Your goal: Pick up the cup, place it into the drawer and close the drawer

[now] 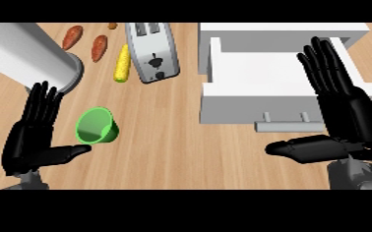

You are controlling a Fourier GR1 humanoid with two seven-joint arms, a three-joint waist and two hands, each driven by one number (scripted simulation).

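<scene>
Left hand (33, 135) sits lower left, fingers straight and open, thumb out toward the green cup (97, 126), which stands upright on the wooden counter (174, 142) just right of it, untouched. Behind: grey cylinder (36, 59), two sweet potatoes (99, 47), corn cob (123, 64), toaster (152, 51). White drawer (254, 86) is pulled open at right, handle (289, 124) facing front; right hand (334, 113) hovers over its right edge, fingers straight, holding nothing.

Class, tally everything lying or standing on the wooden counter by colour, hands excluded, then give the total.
Green: 1, the cup
Yellow: 1, the corn cob
Reddish-brown: 2, sweet potatoes
Silver: 2, the toaster and the large pot
White: 1, the open drawer unit
Brown: 1, the small item at the top edge
Total: 8
</scene>
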